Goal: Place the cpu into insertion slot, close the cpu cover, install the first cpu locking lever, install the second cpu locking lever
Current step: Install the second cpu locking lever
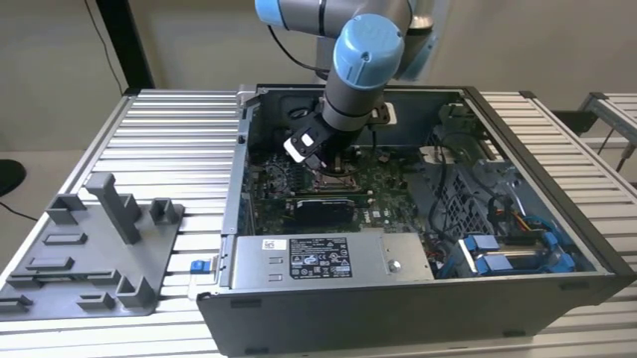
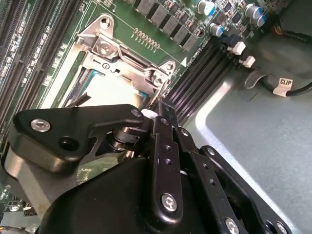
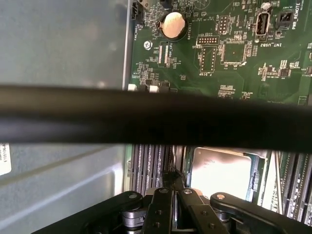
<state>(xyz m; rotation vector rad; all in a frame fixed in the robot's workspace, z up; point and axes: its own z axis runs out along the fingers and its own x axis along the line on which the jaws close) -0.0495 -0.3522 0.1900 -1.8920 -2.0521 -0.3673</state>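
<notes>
- The exterior view is showing the open computer case lying on a slatted table, with the arm reaching down into its middle and the gripper hanging over the insertion slot.
- The green circuit board is spreading around the slot, with long black memory slots running just beside it, so sideways room is looking tight.
- In the second wrist view the cpu cover is lying down over the slot, the pale cpu showing through its window.
- In the first wrist view the cpu is sitting just beyond the gripper.
- The jaws are appearing drawn together with nothing seen between them.
- Judging from this, lever work is wanting a slow push with the tips kept off the chip and the neighbouring slots.
</notes>
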